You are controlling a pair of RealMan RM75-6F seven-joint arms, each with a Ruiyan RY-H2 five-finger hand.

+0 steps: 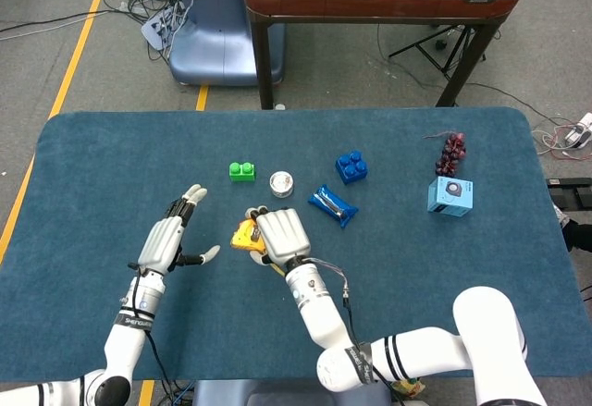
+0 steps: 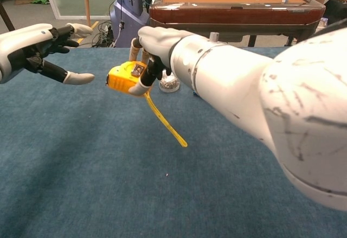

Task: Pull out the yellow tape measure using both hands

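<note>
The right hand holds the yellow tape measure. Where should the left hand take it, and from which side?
Probably by the case, not the tape blade, which hangs down and to the right of the yellow tape measure held by the right hand. The open left hand should come from the left, level with the case, and grasp it.

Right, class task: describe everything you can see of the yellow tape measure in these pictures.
The tape measure has a chunky yellow case that looks like plastic, with a small dark and silver part on its top. The right robot hand grips it from the right side and holds it off the blue table. A strip of yellow tape hangs out of the case, slanting down to the right, its end free. The left robot hand is open beside it, not touching.
</note>
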